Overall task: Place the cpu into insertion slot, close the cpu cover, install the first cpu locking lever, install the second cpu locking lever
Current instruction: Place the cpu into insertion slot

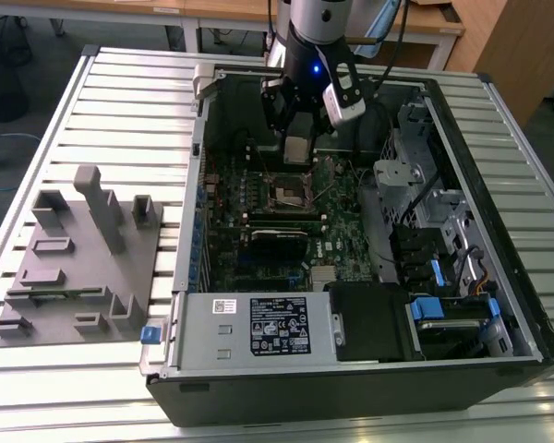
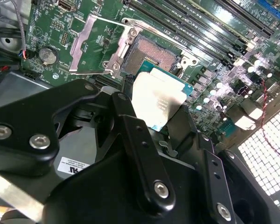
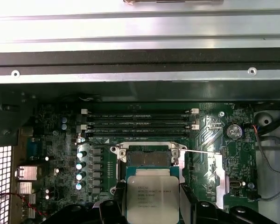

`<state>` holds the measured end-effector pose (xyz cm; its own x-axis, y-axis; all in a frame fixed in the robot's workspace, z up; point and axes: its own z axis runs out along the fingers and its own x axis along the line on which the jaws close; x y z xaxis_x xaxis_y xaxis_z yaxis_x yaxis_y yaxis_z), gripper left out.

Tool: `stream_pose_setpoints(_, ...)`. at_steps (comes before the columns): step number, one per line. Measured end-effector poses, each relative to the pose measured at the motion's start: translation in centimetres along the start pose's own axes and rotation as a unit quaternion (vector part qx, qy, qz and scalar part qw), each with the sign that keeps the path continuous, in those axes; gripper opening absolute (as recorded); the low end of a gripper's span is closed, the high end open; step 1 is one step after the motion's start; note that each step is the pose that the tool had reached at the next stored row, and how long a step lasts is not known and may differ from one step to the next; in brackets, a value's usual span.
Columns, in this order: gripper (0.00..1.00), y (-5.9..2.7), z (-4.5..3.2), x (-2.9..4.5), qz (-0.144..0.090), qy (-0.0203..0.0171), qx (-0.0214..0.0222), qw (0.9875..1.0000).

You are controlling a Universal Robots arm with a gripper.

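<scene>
Second wrist view: pincer (image 2: 155, 122) grips cpu (image 2: 158, 97) nr insertion slot (image 2: 155, 54).

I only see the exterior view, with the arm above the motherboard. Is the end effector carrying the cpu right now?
Observer: Yes. In both wrist views the end effector grips the cpu by two opposite edges.
Operator: Is it seated in the socket?
Observer: No. The second wrist view shows the insertion slot bare, with the cpu held clear of it.
Operator: And the cpu cover?
Observer: In the second wrist view the cpu cover is flipped open beside the slot.
</scene>
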<state>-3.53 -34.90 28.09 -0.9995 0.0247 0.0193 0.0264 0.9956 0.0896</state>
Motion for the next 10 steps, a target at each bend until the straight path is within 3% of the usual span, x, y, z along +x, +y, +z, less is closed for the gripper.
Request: stream_pose_setpoints(10,0.54,-0.05,0.50,-0.01,0.000,0.0000,0.0000,1.0000)
